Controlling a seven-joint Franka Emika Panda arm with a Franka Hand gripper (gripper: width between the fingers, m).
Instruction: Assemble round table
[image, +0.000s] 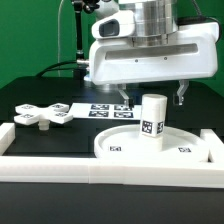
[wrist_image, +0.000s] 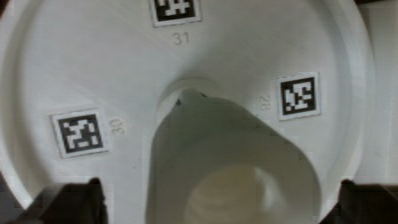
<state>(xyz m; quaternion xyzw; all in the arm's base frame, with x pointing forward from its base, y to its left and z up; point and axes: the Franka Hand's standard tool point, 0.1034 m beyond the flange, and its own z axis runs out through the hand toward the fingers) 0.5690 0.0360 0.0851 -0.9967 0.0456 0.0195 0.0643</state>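
Observation:
The large rimmed white disc (image: 118, 150) lies flat at the front of the black table. The short cylindrical post (image: 152, 120) stands upright on its middle. My gripper (image: 152, 98) hangs open right over the post, one finger on each side of its top and not touching it. In the wrist view the post (wrist_image: 240, 165) is seen from above between my dark fingertips (wrist_image: 80, 203), with the tagged disc (wrist_image: 107, 70) under it. The gripper (wrist_image: 222, 207) holds nothing. The flat lobed cross-shaped piece (image: 42, 114) lies on the table at the exterior view's left.
The marker board (image: 108, 108) lies flat behind the disc. White border rails (image: 40, 160) run along the front and both sides of the table. A green wall stands behind.

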